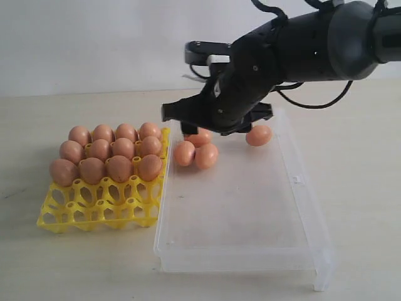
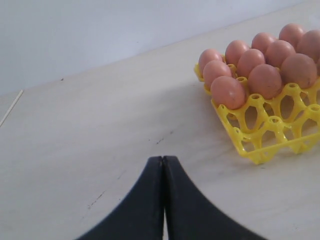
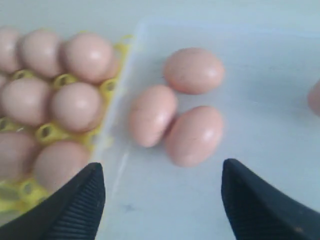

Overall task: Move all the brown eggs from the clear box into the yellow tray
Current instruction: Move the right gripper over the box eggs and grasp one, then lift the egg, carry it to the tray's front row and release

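Plastic, bright and full of little cups: the yellow tray sits just beside the clear box on the pale table. Twelve brown eggs sit in the tray's cups, in three rows of four on the far side. The cups along its near edge are bare. Four more eggs lie in the clear box. Three of them huddle in the far corner next to the tray, and two of those touch each other. The fourth egg lies alone by the far wall, apart from the three. My right gripper hangs over the huddled eggs with its jaws wide apart and nothing between them. My left gripper is over bare table near the tray, with its jaws pressed together and nothing in them.
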Tool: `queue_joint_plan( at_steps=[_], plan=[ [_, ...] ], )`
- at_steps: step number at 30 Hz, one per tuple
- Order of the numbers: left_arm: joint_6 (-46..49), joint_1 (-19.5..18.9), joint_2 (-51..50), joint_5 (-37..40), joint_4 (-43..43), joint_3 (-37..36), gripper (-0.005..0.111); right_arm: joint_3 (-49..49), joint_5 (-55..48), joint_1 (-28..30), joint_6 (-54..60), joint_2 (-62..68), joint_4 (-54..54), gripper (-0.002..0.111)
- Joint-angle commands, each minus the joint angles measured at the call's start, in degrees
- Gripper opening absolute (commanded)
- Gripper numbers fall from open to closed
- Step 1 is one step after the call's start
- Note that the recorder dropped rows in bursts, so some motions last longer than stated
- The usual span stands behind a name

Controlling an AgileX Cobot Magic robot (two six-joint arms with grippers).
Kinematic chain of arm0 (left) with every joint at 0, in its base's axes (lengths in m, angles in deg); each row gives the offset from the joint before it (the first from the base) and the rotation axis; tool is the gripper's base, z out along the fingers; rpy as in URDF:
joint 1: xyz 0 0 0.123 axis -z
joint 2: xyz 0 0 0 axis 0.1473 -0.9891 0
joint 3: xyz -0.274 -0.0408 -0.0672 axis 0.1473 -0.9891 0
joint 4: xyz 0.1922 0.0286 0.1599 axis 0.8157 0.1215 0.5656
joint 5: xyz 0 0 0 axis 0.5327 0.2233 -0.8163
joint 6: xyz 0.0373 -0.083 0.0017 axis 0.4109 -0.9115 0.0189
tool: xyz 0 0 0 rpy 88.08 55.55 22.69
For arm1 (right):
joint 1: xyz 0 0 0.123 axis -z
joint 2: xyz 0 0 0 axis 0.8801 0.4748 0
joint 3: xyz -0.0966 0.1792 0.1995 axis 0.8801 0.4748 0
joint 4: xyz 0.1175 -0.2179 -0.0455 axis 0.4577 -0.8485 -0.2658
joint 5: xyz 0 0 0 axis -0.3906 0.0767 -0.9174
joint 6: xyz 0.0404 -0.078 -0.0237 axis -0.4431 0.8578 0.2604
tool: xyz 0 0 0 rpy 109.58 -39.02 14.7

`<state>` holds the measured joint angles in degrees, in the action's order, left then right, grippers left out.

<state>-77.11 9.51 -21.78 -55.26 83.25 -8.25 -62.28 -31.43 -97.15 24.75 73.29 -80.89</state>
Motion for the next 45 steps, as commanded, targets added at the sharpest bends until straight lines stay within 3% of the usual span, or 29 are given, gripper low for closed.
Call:
queue_joint_plan(
  at_steps=[1, 6, 19, 23, 27, 31, 35, 41, 45],
  plan=[
    [-0.2, 0.1, 0.3, -0.4, 0.0, 0.2, 0.0, -4.3, -3.2, 4.0, -2.6, 4.4, -1.6, 0.063],
    [-0.2, 0.1, 0.3, -0.4, 0.0, 0.2, 0.0, -9.6, -6.6, 4.9, -1.7, 10.9, 5.1, 0.063],
    [-0.2, 0.1, 0.3, -0.4, 0.0, 0.2, 0.0, -16.7, -8.1, 4.9, -3.4, 18.8, 5.5, 0.06],
    [-0.2, 0.1, 0.3, -0.4, 0.0, 0.2, 0.0, -17.3, -10.0, 4.9, -3.4, 20.3, 5.5, 0.04],
    [-0.2, 0.1, 0.3, -0.4, 0.0, 0.2, 0.0, -17.3, -11.3, 4.9, -0.5, 20.0, 5.2, 0.0],
    [-0.2, 0.1, 0.3, -0.4, 0.0, 0.2, 0.0, -17.3, -11.1, 4.8, 3.8, 17.0, 5.2, 0.0],
    [-0.2, 0.1, 0.3, -0.4, 0.0, 0.2, 0.0, -16.6, -5.7, 3.3, 15.7, 11.7, 5.3, 0.0],
    [-0.2, 0.1, 0.3, -0.4, 0.0, 0.2, 0.0, -10.7, 16.1, -3.4, 31.3, 5.4, 14.2, 0.0],
    [-0.2, 0.1, 0.3, -0.4, 0.0, 0.2, 0.0, -7.6, 26.3, -8.7, 35.8, 5.6, 17.2, 0.0]
  ],
)
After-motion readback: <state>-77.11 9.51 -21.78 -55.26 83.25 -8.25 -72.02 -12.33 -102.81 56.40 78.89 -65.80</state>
